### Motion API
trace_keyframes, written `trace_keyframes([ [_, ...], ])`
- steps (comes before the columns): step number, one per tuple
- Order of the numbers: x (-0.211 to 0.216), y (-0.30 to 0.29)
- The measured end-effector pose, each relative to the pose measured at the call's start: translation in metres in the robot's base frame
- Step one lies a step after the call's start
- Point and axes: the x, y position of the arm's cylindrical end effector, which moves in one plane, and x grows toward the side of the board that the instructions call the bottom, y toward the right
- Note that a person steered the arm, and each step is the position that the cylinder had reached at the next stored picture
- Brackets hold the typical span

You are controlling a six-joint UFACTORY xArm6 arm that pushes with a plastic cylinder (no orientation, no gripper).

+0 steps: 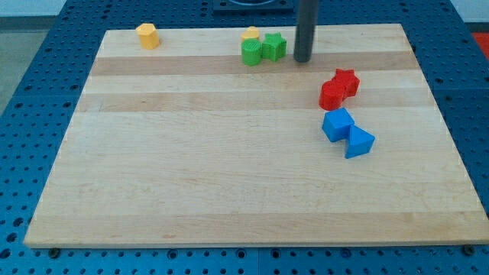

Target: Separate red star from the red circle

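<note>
- Blue pegboard frames the wooden board, where we work in the upper part of the frame.
- At upper centre, beside the green blocks, our tip touches nothing and pushes nothing.
- Down and to the right of our tip lie the red circle and, touching its upper-right side, the red star.
- We judge that the pair's shared axis runs lower left to upper right, so a wedge from above between them looks apt.

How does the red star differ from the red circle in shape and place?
The red star has pointed arms; the red circle is rounded. The red star lies nearer the view's top and right, the red circle lower and left. Both are red and touch each other. My tip stands apart, up-left of both.
</note>
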Motion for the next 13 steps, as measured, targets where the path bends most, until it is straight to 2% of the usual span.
trace_keyframes([
  [2,0.032,0.075],
  [3,0.058,0.096],
  [4,0.081,0.096],
  [8,0.085,0.057],
  [10,0.108,0.041],
  [13,0.075,0.009],
])
